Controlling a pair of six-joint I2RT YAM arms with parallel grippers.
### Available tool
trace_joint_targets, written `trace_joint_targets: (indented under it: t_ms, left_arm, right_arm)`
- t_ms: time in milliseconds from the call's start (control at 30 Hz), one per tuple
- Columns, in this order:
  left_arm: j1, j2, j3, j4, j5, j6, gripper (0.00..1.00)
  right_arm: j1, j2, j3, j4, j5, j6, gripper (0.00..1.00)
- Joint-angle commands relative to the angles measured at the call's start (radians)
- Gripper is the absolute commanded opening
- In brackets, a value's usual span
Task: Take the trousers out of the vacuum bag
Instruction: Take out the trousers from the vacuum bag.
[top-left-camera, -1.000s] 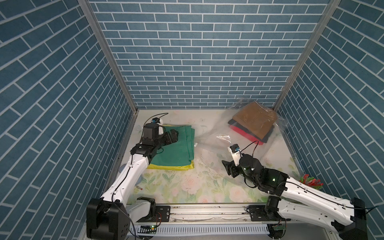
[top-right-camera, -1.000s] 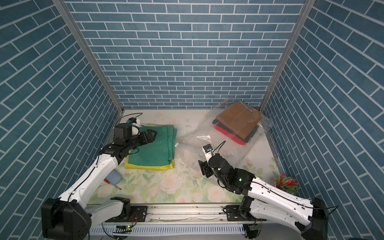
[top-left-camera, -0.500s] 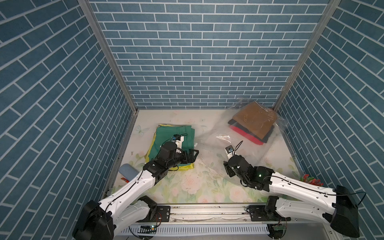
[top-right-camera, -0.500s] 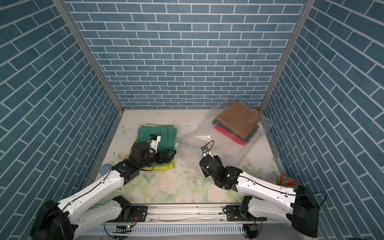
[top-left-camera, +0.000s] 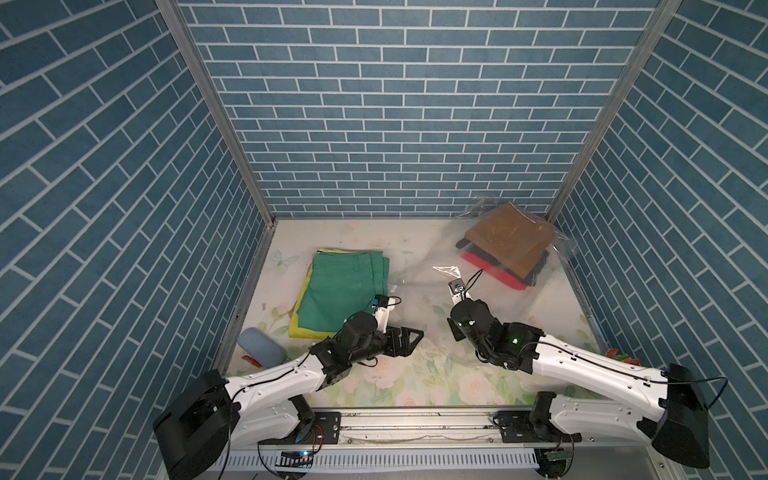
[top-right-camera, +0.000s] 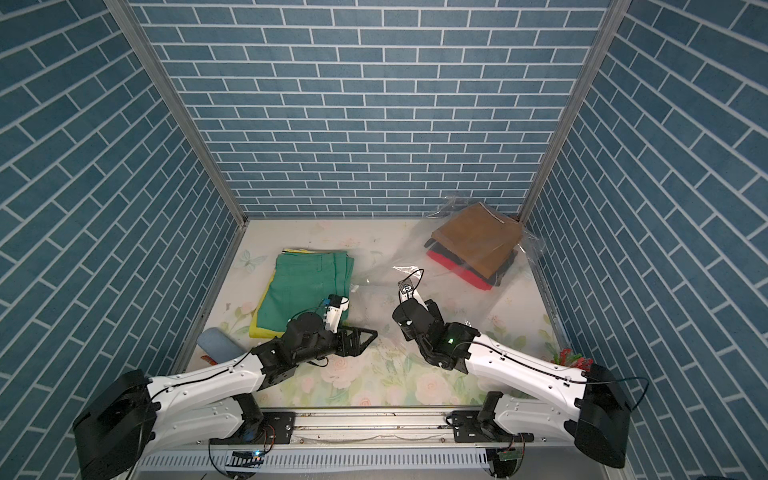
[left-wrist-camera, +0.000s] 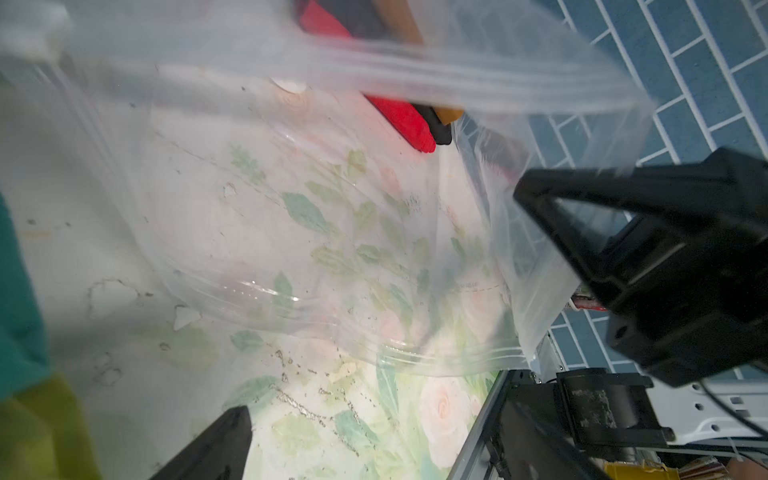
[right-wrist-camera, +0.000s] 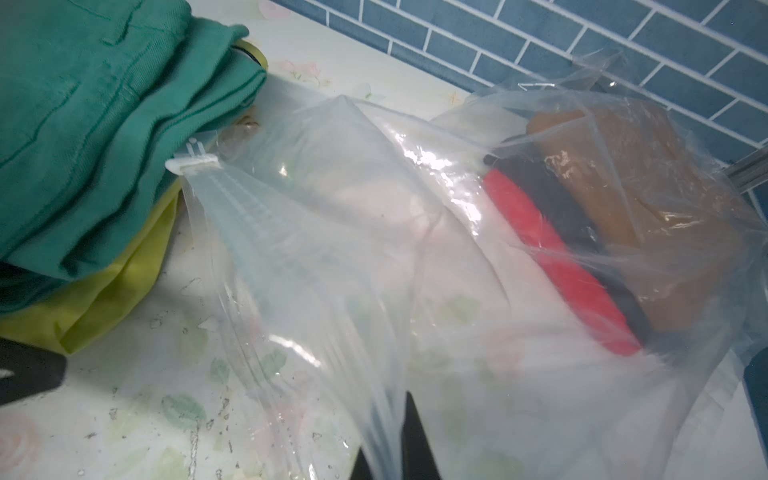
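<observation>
Noted: left arm (top-left-camera: 274, 380) and right arm (top-left-camera: 590, 365), white shells, black joints, thin black cables (top-left-camera: 476, 277); left gripper (top-left-camera: 413, 337), black triangular fingers (left-wrist-camera: 665, 183).

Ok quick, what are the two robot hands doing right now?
Left gripper: open, holding nothing.
Right gripper: shut, pinching the see-through crinkly plastic vacuum bag.

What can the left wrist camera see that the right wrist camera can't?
Only the left wrist view shows the metal front rail, past the open left gripper. Both wrist views show the right gripper, shut on the vacuum bag. Both show the bag, the red trousers inside it and the green trousers outside.
</observation>
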Motion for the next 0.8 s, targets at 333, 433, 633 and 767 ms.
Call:
trace_joint_targets:
  t_ms: [333, 433, 633, 767]
  left_arm:
    - [-0.189, 0.433, 0.14, 0.421, -0.128, -0.226, 0.84]
    - [-0.191, 0.524, 0.232, 0.43, -0.109, -0.24, 0.83]
    - [-0.192, 0.663, 0.348, 0.434, -0.074, -0.252, 0.8]
    - [-0.191, 0.719, 0.41, 0.409, -0.063, -0.247, 0.78]
  right_arm:
    - [0.002, -0.035, 0.072, -0.039, -0.044, -0.016, 0.0]
    - [0.001, -0.053, 0.067, -0.042, -0.052, -0.011, 0.0]
    - [0.002, -0.09, 0.066, -0.036, -0.102, 0.004, 0.0]
    - [0.002, -0.114, 0.063, -0.033, -0.111, 0.005, 0.0]
